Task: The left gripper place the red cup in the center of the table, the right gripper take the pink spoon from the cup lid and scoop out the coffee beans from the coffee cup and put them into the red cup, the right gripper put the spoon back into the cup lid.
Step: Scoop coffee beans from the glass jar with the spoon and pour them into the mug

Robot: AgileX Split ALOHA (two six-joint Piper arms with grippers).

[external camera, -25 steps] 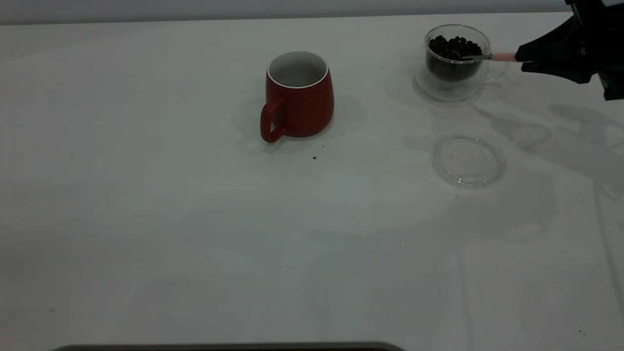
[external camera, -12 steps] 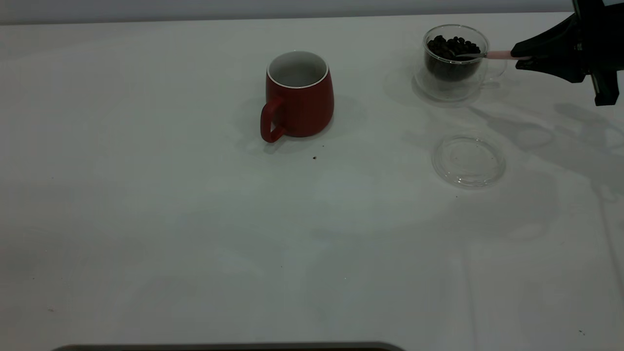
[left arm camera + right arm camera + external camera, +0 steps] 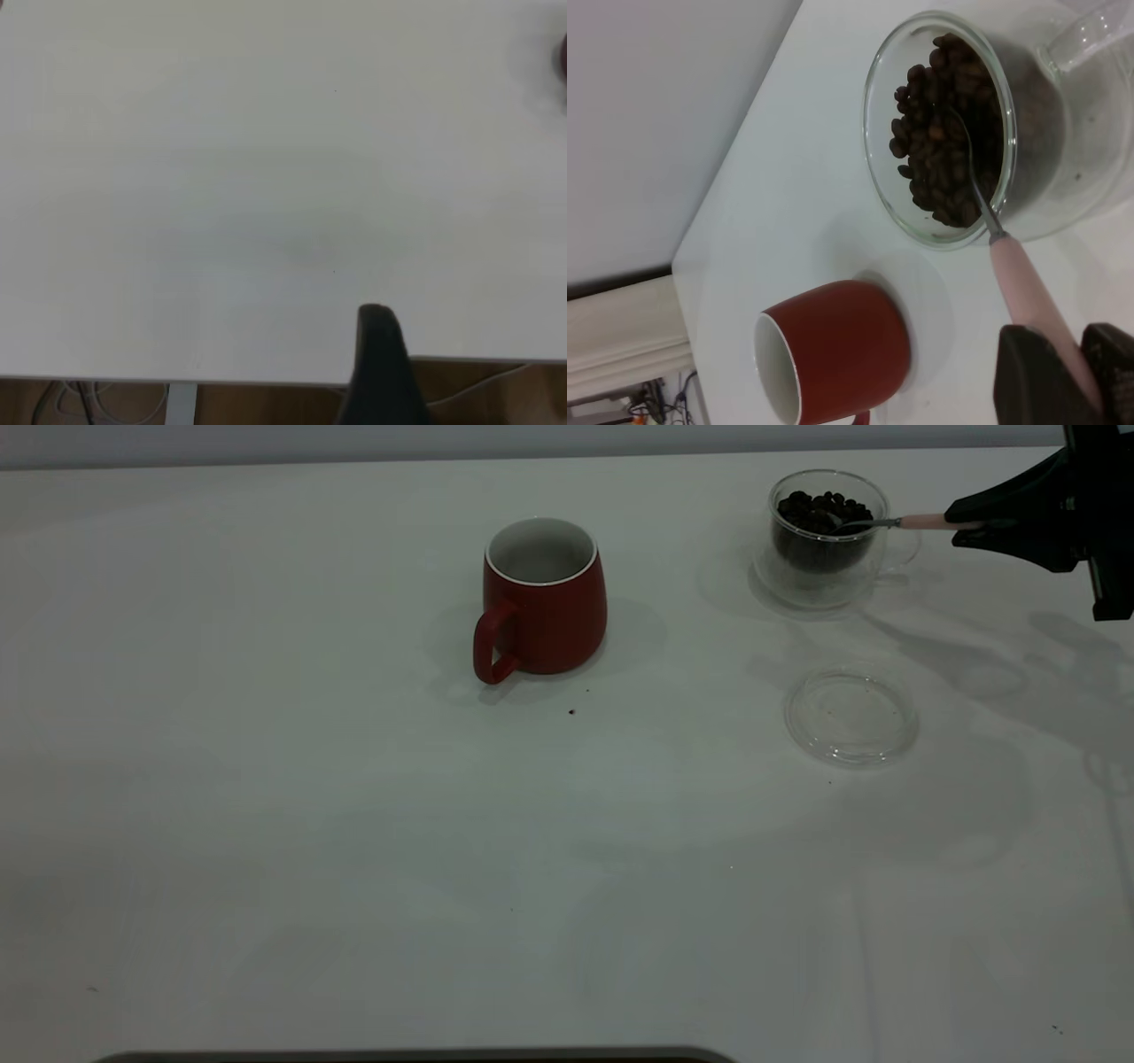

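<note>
The red cup (image 3: 545, 602) stands upright near the middle of the table (image 3: 354, 824), handle toward the front left; it also shows in the right wrist view (image 3: 833, 350). At the back right stands the coffee cup (image 3: 826, 536) holding coffee beans (image 3: 824, 511). My right gripper (image 3: 961, 524) is shut on the pink spoon (image 3: 921, 522) by its handle, and the metal bowl rests among the beans (image 3: 943, 142). In the right wrist view the pink spoon (image 3: 1023, 283) runs between the right gripper's (image 3: 1076, 354) fingers. The empty cup lid (image 3: 851, 717) lies in front of the coffee cup. Only one left finger (image 3: 379, 363) shows, at the table's edge.
A small dark speck (image 3: 571, 711) lies on the table just in front of the red cup. Bare tabletop stretches across the front and left. A dark strip (image 3: 416, 1056) runs along the front edge.
The right gripper stayed nearly in place, and the spoon's bowl stayed among the beans in the coffee cup. The red cup and lid stayed put.
</note>
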